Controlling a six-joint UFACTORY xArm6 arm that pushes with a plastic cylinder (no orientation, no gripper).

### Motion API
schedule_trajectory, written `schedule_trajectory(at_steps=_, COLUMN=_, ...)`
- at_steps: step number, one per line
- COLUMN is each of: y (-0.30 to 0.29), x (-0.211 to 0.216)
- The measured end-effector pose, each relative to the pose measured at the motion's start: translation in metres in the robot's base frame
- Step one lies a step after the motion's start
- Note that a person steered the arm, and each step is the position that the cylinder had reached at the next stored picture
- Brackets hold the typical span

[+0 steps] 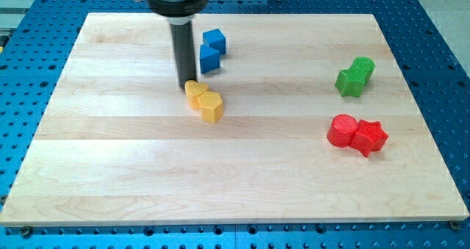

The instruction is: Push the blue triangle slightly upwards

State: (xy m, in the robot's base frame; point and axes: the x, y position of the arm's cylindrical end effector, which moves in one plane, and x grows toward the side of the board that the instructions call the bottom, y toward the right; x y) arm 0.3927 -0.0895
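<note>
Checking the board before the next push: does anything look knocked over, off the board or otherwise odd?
Nothing stands out. The blue blocks, yellow blocks, green blocks and red blocks all sit flat on the wooden board. My tip rests at the yellow pair's upper-left edge.

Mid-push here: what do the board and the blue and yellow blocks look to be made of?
Board: pale wood, matte, with long plank seams and grain. Blue blocks and yellow blocks: probably plastic, maybe 3D-printed; solid colour, faint ridged faces, dull sheen. Blur leaves it open. My tip sits at the yellow pair's upper-left edge, down-left of the blue ones.
</note>
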Motion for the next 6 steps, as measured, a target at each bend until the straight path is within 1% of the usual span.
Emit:
schedule_trajectory(at_steps=1, y=0.052, x=0.022)
schedule_trajectory(at_steps=2, y=0.056, x=0.011)
schedule_trajectory(at_steps=3, y=0.061, x=-0.018)
schedule_trajectory(at_steps=4, y=0.015, x=-0.031)
schedule_trajectory(at_steps=6, y=0.025, x=-0.052)
